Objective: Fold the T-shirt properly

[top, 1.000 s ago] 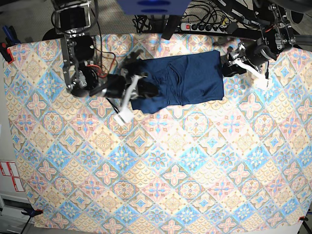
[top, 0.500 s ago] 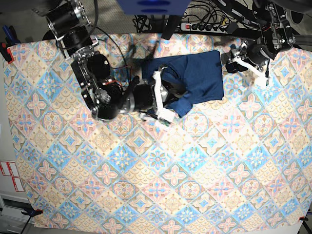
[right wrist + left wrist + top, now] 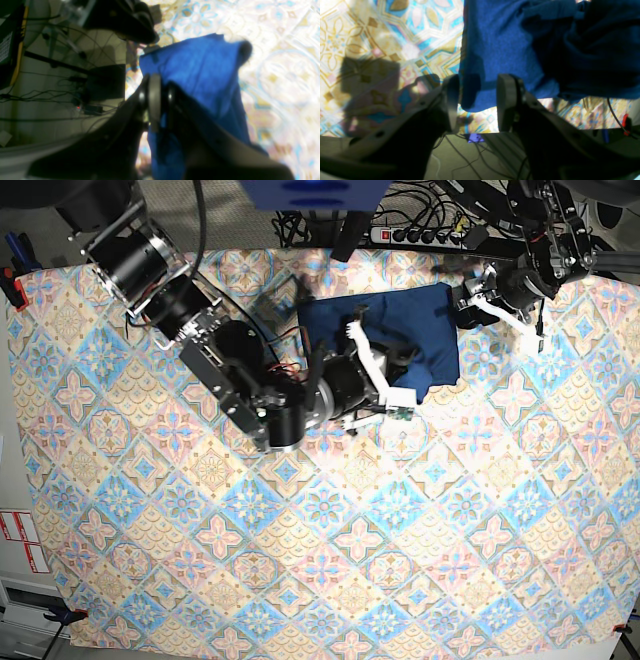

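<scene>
The dark navy T-shirt [image 3: 432, 330] lies at the far middle of the patterned cloth, its left part lifted and doubled over to the right. My right gripper [image 3: 385, 375] is shut on a fold of the shirt [image 3: 200, 70] and holds it above the rest; in the right wrist view the gripper [image 3: 161, 105] pinches blue fabric. My left gripper [image 3: 468, 302] is at the shirt's right edge. In the left wrist view it [image 3: 477, 97] is open, and its jaws straddle a corner of the shirt [image 3: 495, 45] that lies flat.
The patterned tablecloth [image 3: 330, 530] covers the table. Behind the far edge lie a power strip [image 3: 420, 235] and cables, which also show in the left wrist view [image 3: 475, 155]. A dark stand post [image 3: 350, 230] is just behind the shirt.
My right arm has swung rightward across the shirt, carrying its left edge over the middle. The spread shirt has become shorter. My left gripper has shifted slightly toward the far edge.
</scene>
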Motion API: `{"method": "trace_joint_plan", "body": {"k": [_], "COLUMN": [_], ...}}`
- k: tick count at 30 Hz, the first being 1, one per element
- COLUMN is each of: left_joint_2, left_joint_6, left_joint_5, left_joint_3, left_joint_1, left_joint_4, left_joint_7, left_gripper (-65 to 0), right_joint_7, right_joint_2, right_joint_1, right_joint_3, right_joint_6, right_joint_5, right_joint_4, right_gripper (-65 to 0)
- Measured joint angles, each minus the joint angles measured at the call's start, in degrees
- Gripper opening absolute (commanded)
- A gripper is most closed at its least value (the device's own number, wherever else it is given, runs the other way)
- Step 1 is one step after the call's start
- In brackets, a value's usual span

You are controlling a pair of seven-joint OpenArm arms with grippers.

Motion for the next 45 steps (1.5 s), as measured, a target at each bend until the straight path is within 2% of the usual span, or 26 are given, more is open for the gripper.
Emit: {"method": "trace_joint_plan", "body": {"k": [2, 7, 10, 13, 17, 22, 26, 30, 34, 39, 45], "left_joint_2": [0.35, 0.13, 0.11, 0.13, -0.11, -0.52, -2.08, -1.92, -1.95, -1.92, -1.79], "left_joint_6": [-0.04, -0.02, -0.02, -0.02, -0.26, -0.28, -0.37, -0.42, -0.26, -0.37, -0.39], "left_joint_5": [-0.02, -0.35, -0.44, -0.44, -0.68, -2.14, -2.49, -2.25, -1.90, -2.12, -2.16], "left_joint_3": [0.07, 0.02, 0.02, 0.02, 0.20, 0.35, 0.48, 0.13, 0.11, 0.13, 0.20], "left_joint_1": [0.00, 0.50, 0.92, 0.92, 1.60, 4.72, 5.77, 6.99, 7.28, 6.93, 6.80], "left_joint_4": [0.00, 0.00, 0.00, 0.00, 0.17, 4.72, 5.29, 5.27, 5.27, 5.27, 5.27], "left_joint_7": [0.22, 0.00, 0.22, 0.22, 0.00, 0.28, 0.22, 0.20, 0.22, 0.22, 0.22], "left_gripper": [-42.3, -42.3, -42.3, -42.3, -41.9, -41.8, -42.0, -42.0, -42.0, -42.1, -42.0], "right_joint_7": [3.45, 9.64, 10.56, 10.60, 10.86, 11.19, 10.71, 10.93, 11.15, 11.28, 11.15], "right_joint_2": [-0.50, -0.35, -0.35, -0.35, 0.28, 2.19, 1.70, -0.76, -1.16, -1.55, -3.76], "right_joint_1": [0.57, 1.84, 1.81, 1.75, 1.64, -1.03, -5.60, -7.02, -7.02, -6.43, -1.03], "right_joint_3": [-1.77, -3.48, -3.48, -2.69, -0.07, 3.26, 3.58, 2.93, -1.18, -9.51, -16.50], "right_joint_6": [0.13, 0.11, 0.11, 0.13, 0.13, -0.04, 0.20, 0.15, 0.13, 0.15, -0.07], "right_joint_5": [0.39, 0.37, 0.39, -0.85, -6.45, -16.76, -26.73, -32.63, -32.68, -26.64, -27.06], "right_joint_4": [-1.07, -1.31, -1.31, -1.14, -0.87, -1.20, -2.89, -5.51, -5.18, -3.65, -3.61], "right_gripper": [-61.6, -50.0, -46.4, -46.1, -46.1, -46.1, -46.2, -49.0, -53.4, -52.8, -50.6]}}
